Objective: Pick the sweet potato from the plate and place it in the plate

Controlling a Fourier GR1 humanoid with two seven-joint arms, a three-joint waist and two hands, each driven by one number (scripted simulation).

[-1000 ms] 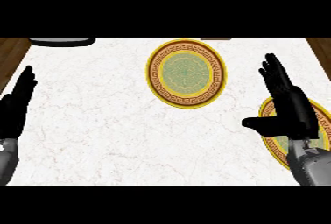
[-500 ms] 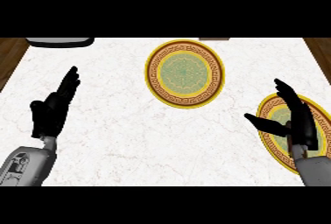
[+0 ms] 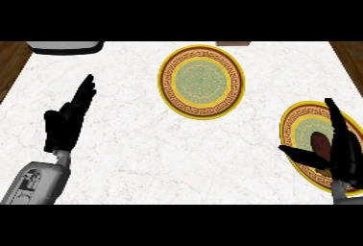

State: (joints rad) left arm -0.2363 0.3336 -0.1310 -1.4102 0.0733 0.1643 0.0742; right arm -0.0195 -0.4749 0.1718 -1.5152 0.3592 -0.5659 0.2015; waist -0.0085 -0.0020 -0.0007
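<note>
A dark brown sweet potato (image 3: 320, 143) lies on a gold-rimmed plate (image 3: 292, 124) at the counter's right edge. My right hand (image 3: 343, 149) stands over that plate, fingers straight, thumb spread to the left, just beside the sweet potato and partly hiding it. A second plate (image 3: 202, 81) of the same pattern, green in the middle, sits bare at the upper centre. My left hand (image 3: 67, 120) is open at the left of the counter, fingers pointing up and away, holding nothing.
The white marble counter (image 3: 142, 153) has wooden floor showing at both upper corners. A dark-rimmed grey object (image 3: 64, 46) sits at the far left edge and a small brown block (image 3: 232, 43) at the far edge.
My right hand has drawn back toward the lower right, uncovering the sweet potato on the right plate. My left hand has moved inward from the left edge.
</note>
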